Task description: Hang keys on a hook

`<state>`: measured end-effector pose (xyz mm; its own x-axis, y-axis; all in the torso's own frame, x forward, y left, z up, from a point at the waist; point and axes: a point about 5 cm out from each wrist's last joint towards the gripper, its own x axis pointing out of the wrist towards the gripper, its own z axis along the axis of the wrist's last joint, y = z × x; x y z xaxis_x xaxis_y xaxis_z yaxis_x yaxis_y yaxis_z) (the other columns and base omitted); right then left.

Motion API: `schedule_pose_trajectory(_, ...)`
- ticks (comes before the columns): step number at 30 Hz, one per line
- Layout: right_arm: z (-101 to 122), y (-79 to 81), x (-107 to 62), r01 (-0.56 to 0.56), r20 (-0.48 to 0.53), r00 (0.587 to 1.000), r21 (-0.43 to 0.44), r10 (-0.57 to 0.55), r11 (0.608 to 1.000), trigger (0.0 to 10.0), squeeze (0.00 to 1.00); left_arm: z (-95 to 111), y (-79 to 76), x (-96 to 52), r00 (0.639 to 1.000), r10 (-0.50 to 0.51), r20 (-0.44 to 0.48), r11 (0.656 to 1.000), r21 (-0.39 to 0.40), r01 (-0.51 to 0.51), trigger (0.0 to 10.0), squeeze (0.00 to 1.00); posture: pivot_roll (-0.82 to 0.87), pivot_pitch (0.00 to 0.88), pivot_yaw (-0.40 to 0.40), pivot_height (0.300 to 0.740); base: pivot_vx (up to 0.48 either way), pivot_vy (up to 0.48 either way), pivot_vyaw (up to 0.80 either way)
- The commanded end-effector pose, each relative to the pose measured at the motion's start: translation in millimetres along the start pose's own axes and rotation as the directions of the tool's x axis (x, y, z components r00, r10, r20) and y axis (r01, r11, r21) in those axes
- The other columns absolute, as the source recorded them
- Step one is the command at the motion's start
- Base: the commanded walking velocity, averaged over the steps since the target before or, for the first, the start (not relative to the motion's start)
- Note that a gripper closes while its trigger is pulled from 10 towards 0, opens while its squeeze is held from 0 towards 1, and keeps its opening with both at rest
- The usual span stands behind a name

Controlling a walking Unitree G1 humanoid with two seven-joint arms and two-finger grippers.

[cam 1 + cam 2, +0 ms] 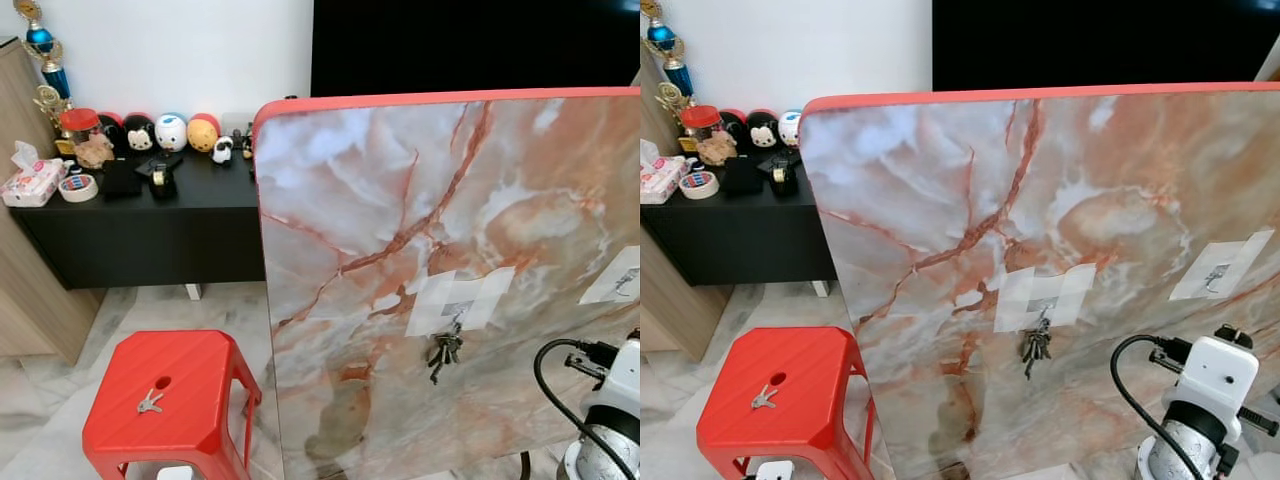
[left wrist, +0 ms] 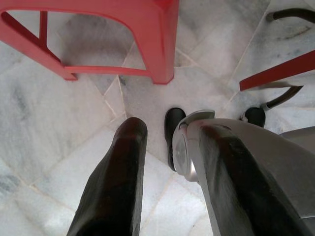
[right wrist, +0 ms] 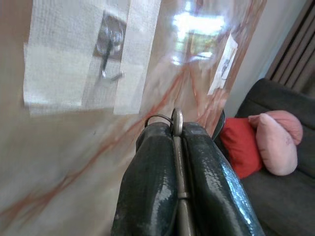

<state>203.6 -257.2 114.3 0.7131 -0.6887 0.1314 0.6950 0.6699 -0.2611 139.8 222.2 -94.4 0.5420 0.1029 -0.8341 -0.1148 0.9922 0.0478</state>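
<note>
A marble-patterned board (image 1: 400, 200) with a red rim stands upright. A bunch of keys (image 1: 445, 352) hangs from a hook taped at its middle (image 1: 458, 310); a second taped hook (image 1: 1218, 270) sits further right. In the right wrist view my right gripper (image 3: 177, 132) is shut on a thin metal key ring (image 3: 177, 119), close to an empty taped hook (image 3: 109, 53). My right arm (image 1: 1205, 395) is low in front of the board. A small bunch of keys lies on the red stool (image 1: 200, 365). My left gripper (image 2: 170, 132) hangs open over the floor.
A black sideboard (image 1: 150, 215) with toys, tape and a tissue pack stands behind the stool. The stool's legs (image 2: 157, 44) are near my left gripper. A dark sofa (image 3: 285, 182) with red and pink cushions lies beyond the board's far edge.
</note>
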Motion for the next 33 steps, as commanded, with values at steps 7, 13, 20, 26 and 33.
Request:
schedule_pose_trajectory(7,26,0.6,12.7,0.035,0.086,0.996,0.016,-0.036,0.999,10.0,0.00,-3,-1.9,-0.3,1.000,-0.009,-0.017,1.000,0.022,0.009,10.0,0.00,0.03,0.000,-0.074,0.714,0.000,0.000,0.00)
schedule_pose_trajectory(13,34,1.9,15.9,0.042,0.116,0.992,0.010,-0.042,0.999,10.0,0.00,-3,-1.6,-0.4,1.000,-0.010,-0.018,1.000,0.024,0.010,10.0,0.00,0.02,0.000,-0.072,0.714,0.000,0.000,0.00)
schedule_pose_trajectory(20,36,4.7,16.3,0.028,0.133,0.991,0.001,-0.028,1.000,10.0,0.00,-3,-1.5,-0.2,1.000,-0.010,-0.015,1.000,0.022,0.010,10.0,0.00,0.03,0.000,-0.074,0.714,0.000,0.000,0.00)
schedule_pose_trajectory(26,37,8.4,18.4,0.016,0.130,0.991,0.010,-0.017,1.000,10.0,0.00,-2,-1.5,-0.1,1.000,-0.008,-0.016,1.000,0.020,0.009,10.0,0.00,0.03,0.000,-0.074,0.714,0.000,0.000,0.00)
schedule_pose_trajectory(33,41,16.0,21.7,-0.008,0.141,0.990,0.008,0.006,1.000,10.0,0.00,-2,-1.7,0.0,1.000,-0.008,-0.014,1.000,0.016,0.008,10.0,0.00,0.03,0.000,-0.077,0.714,0.000,0.000,0.00)
